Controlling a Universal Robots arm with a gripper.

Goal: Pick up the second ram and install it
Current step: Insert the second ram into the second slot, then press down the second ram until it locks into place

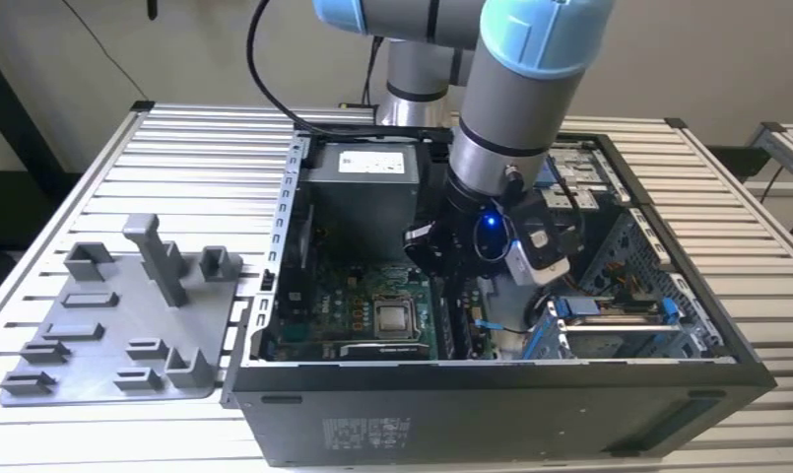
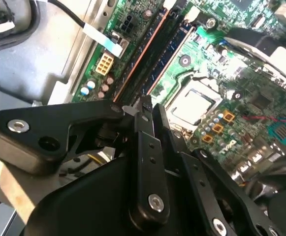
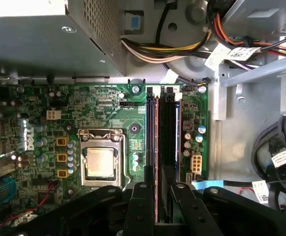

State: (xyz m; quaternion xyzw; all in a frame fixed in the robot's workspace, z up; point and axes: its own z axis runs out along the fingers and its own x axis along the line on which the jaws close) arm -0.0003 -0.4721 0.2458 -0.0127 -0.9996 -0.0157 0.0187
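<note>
End effector (image 3: 156, 196) clamped on second ram (image 3: 156, 147), ram standing edge-on over motherboard (image 3: 108, 113) slots.

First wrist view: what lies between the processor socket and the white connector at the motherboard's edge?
In the first wrist view, the long black memory slots run between the processor socket and the white connector.

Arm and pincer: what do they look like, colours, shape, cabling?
The arm is a silver-grey tube with light blue joint caps, and a black cable runs along it. At the wrist sits a black housing with a lit blue light and a white-and-grey module beside it. The pincer is matte black, built of flat linkage bars with silver screws, tapering to narrow fingers.
</note>
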